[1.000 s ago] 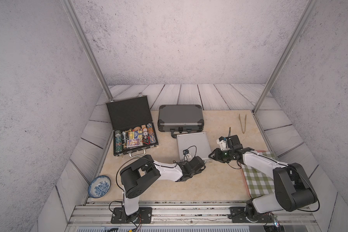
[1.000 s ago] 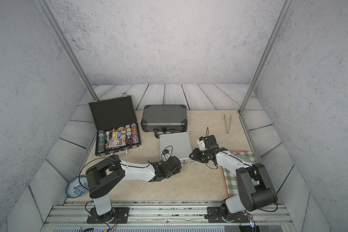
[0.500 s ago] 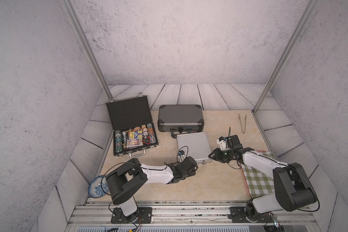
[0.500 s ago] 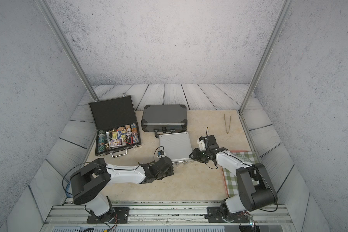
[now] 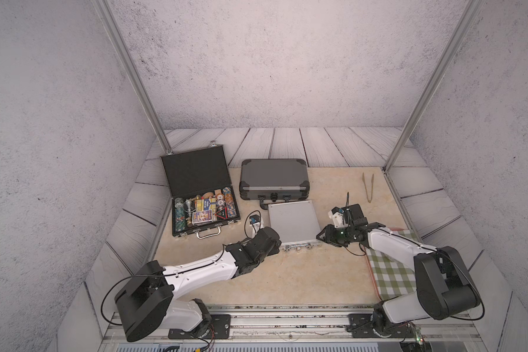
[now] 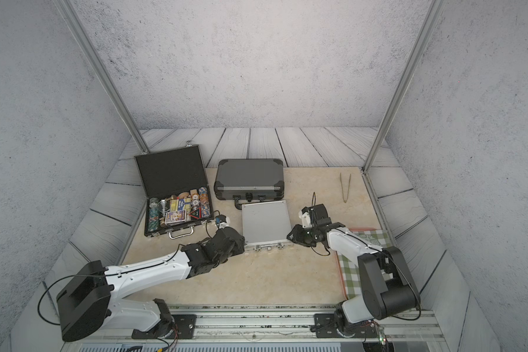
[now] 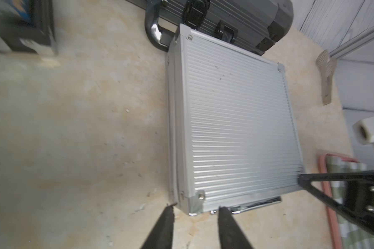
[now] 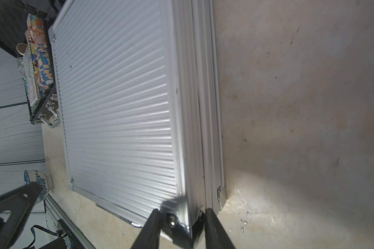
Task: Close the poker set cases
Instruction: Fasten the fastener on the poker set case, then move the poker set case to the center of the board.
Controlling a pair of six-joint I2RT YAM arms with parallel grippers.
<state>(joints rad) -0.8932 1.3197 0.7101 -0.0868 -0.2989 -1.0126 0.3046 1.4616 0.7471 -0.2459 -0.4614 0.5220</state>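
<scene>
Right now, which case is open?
The black case on the robot's left: lid up, chips showing. The silver case and dark-grey case lie shut.

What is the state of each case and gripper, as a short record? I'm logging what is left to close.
black case: open, lid raised, chips inside
dark-grey case: lid down
silver case: lid down
right gripper: fingers clamped on the silver case's near corner
left gripper: fingers apart at its other near corner
left to close: black case
</scene>
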